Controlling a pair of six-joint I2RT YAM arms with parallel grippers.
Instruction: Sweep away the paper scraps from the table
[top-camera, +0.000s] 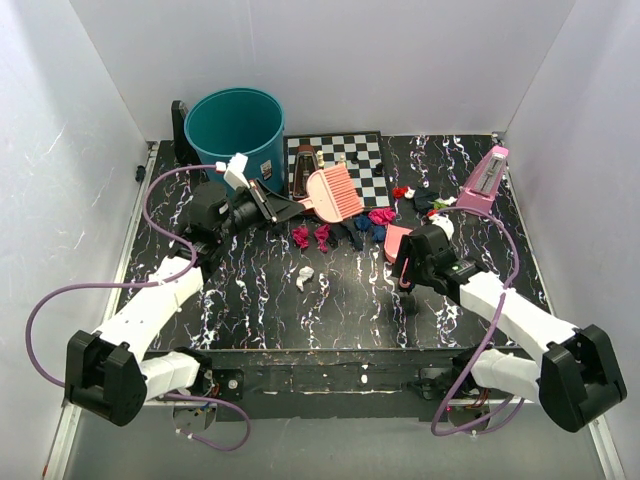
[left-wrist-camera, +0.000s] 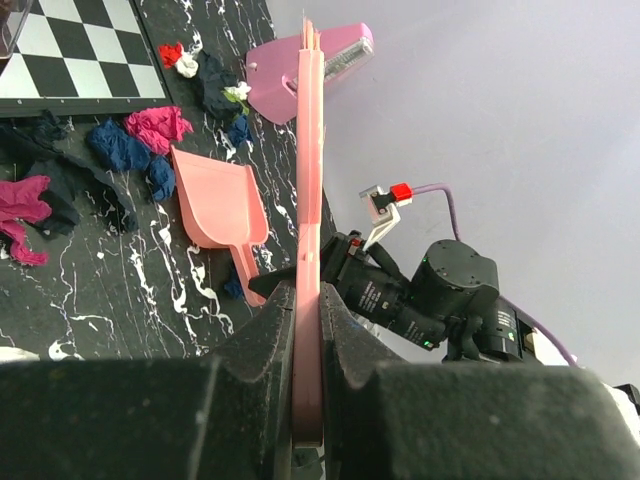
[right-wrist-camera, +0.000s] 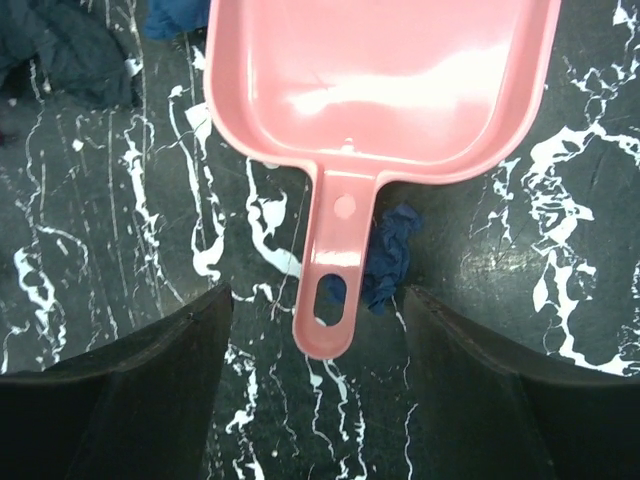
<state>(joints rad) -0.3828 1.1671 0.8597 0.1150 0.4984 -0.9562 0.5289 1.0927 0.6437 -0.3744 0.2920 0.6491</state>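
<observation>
Blue scrap (right-wrist-camera: 392, 255) beside dustpan handle (right-wrist-camera: 338, 225), just ahead of right tool (right-wrist-camera: 318, 295)

A plain white back wall (top-camera: 400, 60) is standing at twelve o'clock, a left wall (top-camera: 60, 150) at nine and a right wall (top-camera: 590, 120) at three, boxing in the table (top-camera: 260, 310). Soft, even light is falling across them. A grey floor (top-camera: 330, 455) is showing at six o'clock.
</observation>
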